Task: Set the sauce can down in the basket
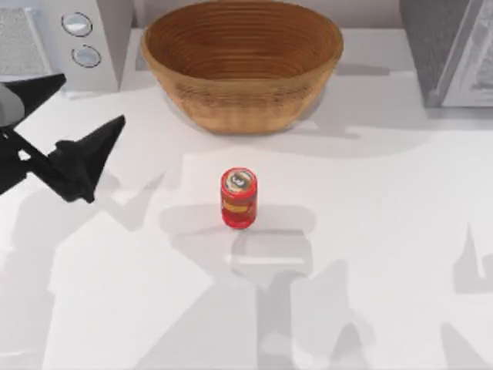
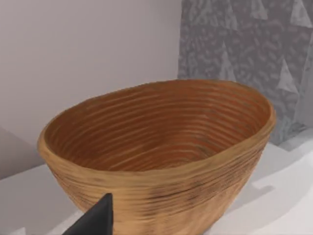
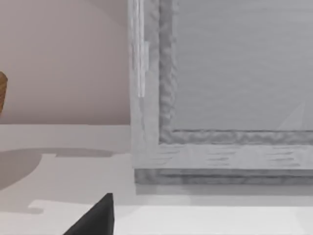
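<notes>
While the small red cylindrical sauce can with yellow-orange label band and silvery-grey top (image 1: 239,198) stands upright and untouched on the white table (image 1: 370,231), nothing of the task looks done yet. Can sits just in front of the large oval tan-brown woven wicker basket (image 1: 242,65), apart from it, no contact.

Left gripper (image 1: 73,127) is up over the table to the left of the can, well apart from it, at about the level of the basket's front wall. Its two dark fingers (image 1: 96,150) are spread, nothing between them. Likely staged for an approach: wide enough to take the can, and off to the side so the can stays in clear sight. Left wrist view looks straight into the basket (image 2: 156,147); bowl is empty, so the drop zone is free.

Right gripper: one dark fingertip (image 3: 95,218) edges into the right wrist view. Cannot tell its finger state. Reads as parked.

Around the basket: white appliance with two round knobs (image 1: 81,38) just to its left at the back, grey textured panel with a pale frame (image 1: 454,54) to its right. Neither sits between can and basket.

Path from left gripper to can looks open. Main obstacle by judgement: the basket's front rim, which the can must be lifted over.
</notes>
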### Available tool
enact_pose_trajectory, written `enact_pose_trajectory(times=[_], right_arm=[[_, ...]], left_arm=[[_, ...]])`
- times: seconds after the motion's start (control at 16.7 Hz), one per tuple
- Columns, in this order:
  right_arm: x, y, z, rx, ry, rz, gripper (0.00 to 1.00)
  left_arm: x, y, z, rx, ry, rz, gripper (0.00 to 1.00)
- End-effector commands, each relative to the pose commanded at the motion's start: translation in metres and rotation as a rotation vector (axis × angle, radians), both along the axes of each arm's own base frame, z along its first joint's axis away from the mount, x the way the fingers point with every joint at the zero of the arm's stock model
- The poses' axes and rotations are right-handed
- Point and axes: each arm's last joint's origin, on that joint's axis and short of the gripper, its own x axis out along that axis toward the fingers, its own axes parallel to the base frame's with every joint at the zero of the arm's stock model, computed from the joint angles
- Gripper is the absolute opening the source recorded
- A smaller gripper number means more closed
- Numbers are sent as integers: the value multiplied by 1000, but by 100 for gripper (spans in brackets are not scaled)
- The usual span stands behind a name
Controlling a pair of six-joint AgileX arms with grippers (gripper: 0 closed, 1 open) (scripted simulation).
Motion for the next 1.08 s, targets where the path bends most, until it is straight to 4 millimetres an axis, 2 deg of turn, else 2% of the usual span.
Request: enact_pose_trajectory(times=[0.18, 0.36, 0.48, 0.66, 0.78, 0.9, 1.08], right_arm=[[0, 0, 0, 0, 0, 0, 100], [0, 0, 0, 0, 0, 0, 100], [0, 0, 0, 0, 0, 0, 100], [0, 0, 0, 0, 0, 0, 100], [0, 0, 0, 0, 0, 0, 100], [0, 0, 0, 0, 0, 0, 100], [0, 0, 0, 0, 0, 0, 100]], left_arm=[[41, -9, -28, -4, -6, -177, 100], [74, -21, -71, -8, -15, -349, 100], [88, -30, -102, -11, -23, -454, 100], [97, -43, -147, -13, -34, -587, 100], [98, -50, -169, -14, -41, -652, 100], [98, -55, -183, -15, -46, -693, 100], [98, -56, -188, -15, -48, -705, 100]])
